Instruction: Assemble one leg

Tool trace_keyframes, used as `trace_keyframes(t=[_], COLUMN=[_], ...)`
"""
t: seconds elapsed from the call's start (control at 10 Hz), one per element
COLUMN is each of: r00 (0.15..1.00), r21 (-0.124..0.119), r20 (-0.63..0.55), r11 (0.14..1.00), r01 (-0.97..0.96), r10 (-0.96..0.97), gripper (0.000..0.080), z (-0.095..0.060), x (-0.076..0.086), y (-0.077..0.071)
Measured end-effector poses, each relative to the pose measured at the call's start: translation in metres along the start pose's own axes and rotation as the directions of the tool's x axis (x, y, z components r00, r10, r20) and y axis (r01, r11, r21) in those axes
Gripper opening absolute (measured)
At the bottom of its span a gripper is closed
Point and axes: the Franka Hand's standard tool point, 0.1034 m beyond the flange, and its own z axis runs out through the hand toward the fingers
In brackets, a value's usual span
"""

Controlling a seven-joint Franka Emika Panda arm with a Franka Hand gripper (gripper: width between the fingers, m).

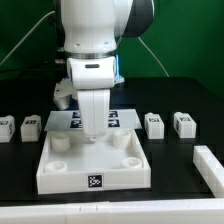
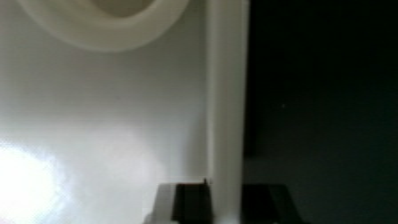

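Two legs (image 1: 30, 126) lie on the black table at the exterior view's left, and two more (image 1: 153, 123) at its right, each a small white block with a tag. None is held. My gripper (image 1: 93, 133) points straight down at the far wall of the large white square piece (image 1: 70, 172) with round corner sockets. In the wrist view my gripper (image 2: 222, 205) straddles that thin upright wall (image 2: 224, 100), one dark finger (image 2: 183, 205) on each side and pressed against it. One round socket (image 2: 116, 15) shows on the white floor.
The marker board (image 1: 118, 117) lies just behind the square piece, partly hidden by the arm. A white L-shaped bracket (image 1: 210, 165) stands at the exterior view's lower right. The table (image 1: 185, 95) is black, with a green wall behind.
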Motion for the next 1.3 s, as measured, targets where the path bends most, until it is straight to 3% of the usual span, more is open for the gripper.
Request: trace_keyframes(t=[0.6, 0.7, 1.1, 1.3], r00=[1.0, 1.0, 0.999, 0.999], r21=[0.0, -0.007, -0.045, -0.06], r20=[0.0, -0.003, -0.031, -0.043], r11=[1.0, 1.0, 0.998, 0.998], r01=[-0.001, -0.021, -0.042, -0.032], r10=[0.001, 0.021, 0.041, 0.03], gripper=[0.006, 0.006, 0.006, 0.006], z=[0.0, -0.001, -0.004, -0.002], x=[0.001, 0.008, 0.063, 0.076], y=[0.0, 0.007, 0.044, 0.061])
